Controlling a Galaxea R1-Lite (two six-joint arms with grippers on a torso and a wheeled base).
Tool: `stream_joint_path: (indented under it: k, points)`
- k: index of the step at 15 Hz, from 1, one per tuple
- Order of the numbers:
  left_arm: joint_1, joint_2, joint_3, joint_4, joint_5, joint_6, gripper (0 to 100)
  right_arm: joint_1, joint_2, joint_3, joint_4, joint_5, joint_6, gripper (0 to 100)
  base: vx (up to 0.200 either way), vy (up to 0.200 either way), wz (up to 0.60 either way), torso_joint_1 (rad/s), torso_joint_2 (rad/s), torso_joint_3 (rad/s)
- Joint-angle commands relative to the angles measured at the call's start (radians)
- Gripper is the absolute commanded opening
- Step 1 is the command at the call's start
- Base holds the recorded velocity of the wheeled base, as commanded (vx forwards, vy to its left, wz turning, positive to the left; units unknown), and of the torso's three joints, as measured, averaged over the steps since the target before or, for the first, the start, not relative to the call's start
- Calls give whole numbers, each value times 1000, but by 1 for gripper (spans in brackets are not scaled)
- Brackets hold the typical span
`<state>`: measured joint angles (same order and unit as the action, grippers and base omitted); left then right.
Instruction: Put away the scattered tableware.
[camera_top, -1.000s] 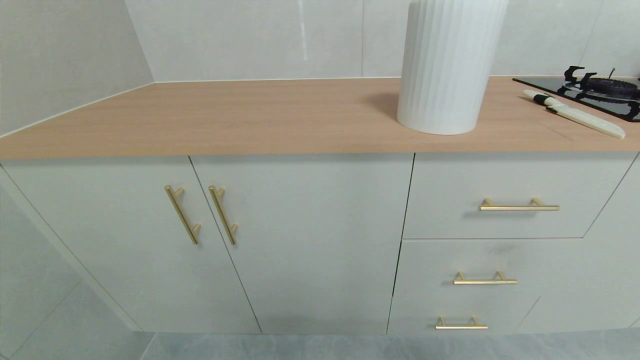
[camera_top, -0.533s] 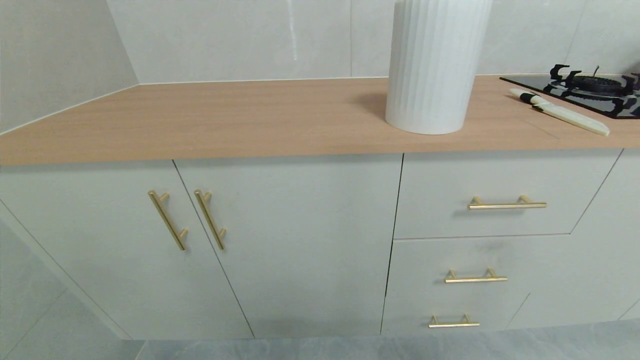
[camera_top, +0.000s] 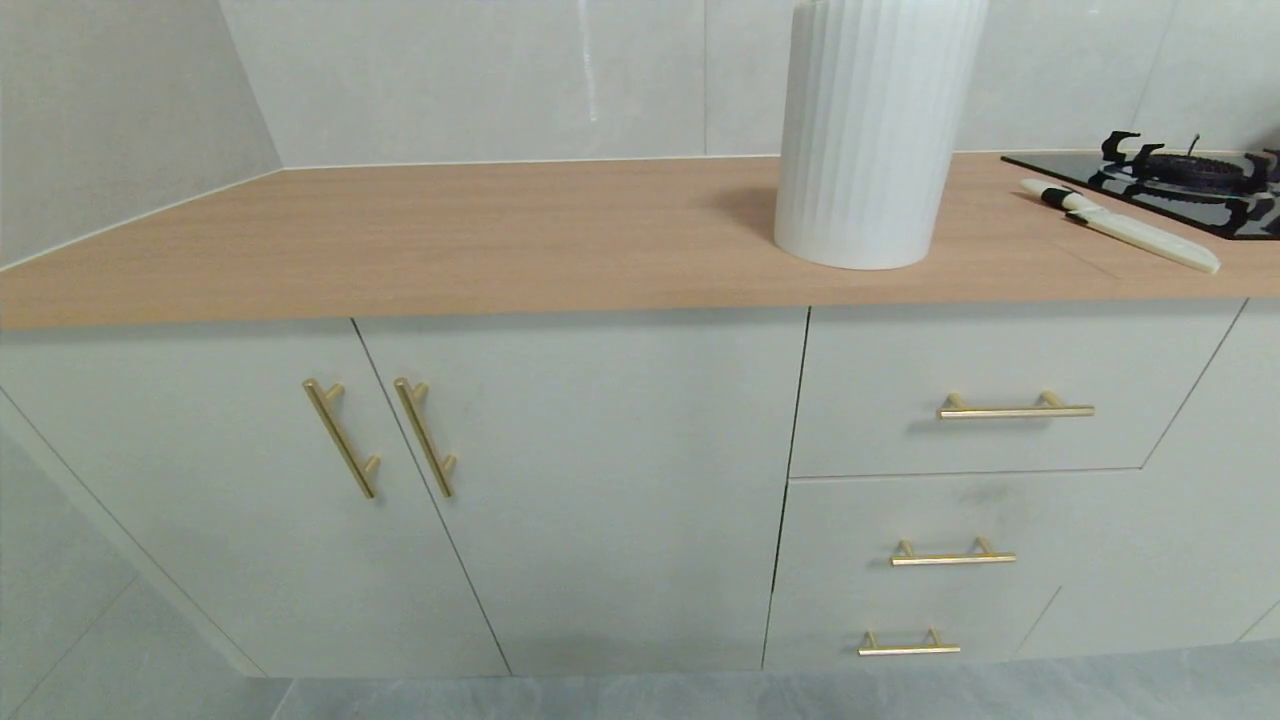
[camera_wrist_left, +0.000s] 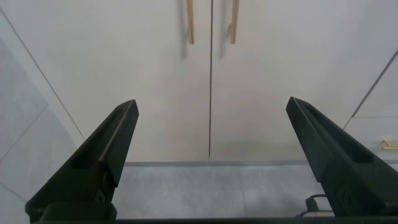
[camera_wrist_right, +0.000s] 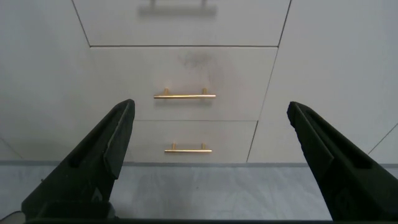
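Jaws stood wide apart on the left gripper (camera_wrist_left: 211, 109), nothing between them, and it hung low in front of the two cupboard doors (camera_wrist_left: 211, 93), above the grey floor (camera_wrist_left: 211, 190). The right gripper (camera_wrist_right: 211, 107) had its jaws spread just as wide, also empty, and it faced the lower drawers (camera_wrist_right: 185, 74).

From the head camera I saw the knife (camera_top: 1120, 224) lying flat at the right end of the wooden surface (camera_top: 450, 240). It was pale, with a dark band near the handle. Its handle end lay towards the wall and its tip pointed to the front edge. It lay just beside the near corner of the black stove (camera_top: 1190, 180); I could not tell whether they touched.

To the left of the knife, apart from it, a tall white ribbed container (camera_top: 865, 130) stood upright on the surface. Its top ran out of the picture, so I could not see what it held.

Below the surface, the doors were shut, each with a long gold handle (camera_top: 342, 438) next to the seam between them. Right of them, under the container and the knife, three shut drawers were stacked, each with a gold bar pull (camera_top: 1015, 408). Pale tiles (camera_top: 480, 80) covered the wall behind.
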<state>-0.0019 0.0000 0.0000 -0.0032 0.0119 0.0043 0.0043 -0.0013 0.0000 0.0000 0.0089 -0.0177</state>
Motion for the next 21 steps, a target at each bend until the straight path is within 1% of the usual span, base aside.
stream_joint_path:
  k: [1, 9, 16, 17, 21]
  points:
    - [0, 2, 0, 0, 0, 0, 100, 0, 1, 0, 0, 0, -1, 100, 0, -200, 0, -2, 2, 2]
    - [2, 2, 0, 0, 0, -1, 100, 0, 1, 0, 0, 0, -1, 100, 0, -200, 0, 0, 3, 2]
    - [0, 2, 0, 0, 0, -1, 100, 0, 1, 0, -2, 0, -1, 100, 0, 0, 0, 0, 0, 0]
    - [0, 2, 0, 0, 0, -6, 100, 0, 1, 0, 0, 0, -1, 100, 200, 0, 0, 2, -2, 2]
    - [0, 2, 0, 0, 0, -6, 100, 0, 1, 0, -2, 0, -1, 100, 200, 0, 0, -1, 5, 4]
